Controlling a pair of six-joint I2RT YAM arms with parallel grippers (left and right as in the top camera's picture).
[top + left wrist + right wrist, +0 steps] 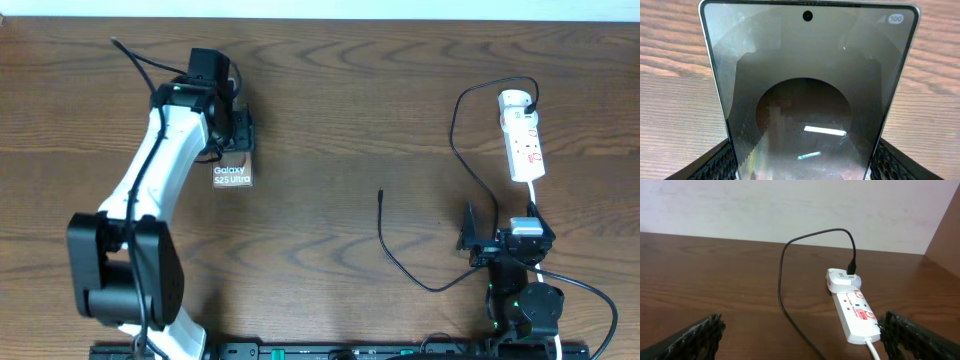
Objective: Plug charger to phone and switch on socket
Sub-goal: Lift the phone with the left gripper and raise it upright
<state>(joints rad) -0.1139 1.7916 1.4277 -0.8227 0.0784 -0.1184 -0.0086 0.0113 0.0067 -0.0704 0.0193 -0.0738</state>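
Left hand point(800, 161) clamped on phone point(807, 95), glossy dark screen, seemingly tilted; right hand point(801, 334) apart.

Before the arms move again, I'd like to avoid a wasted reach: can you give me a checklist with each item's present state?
1. Left gripper holding the phone: ok, its fingers press both long edges.
2. Right gripper free for the cable: ok, jaws wide apart, nothing between them.
3. Charger tip reachable: ok, it lies loose between phone and socket.
4. Charger tip in the phone: not ok, the two are well apart.
5. White adapter seated in the socket: ok, it sits at the far end.
6. Socket switched on: cannot tell.
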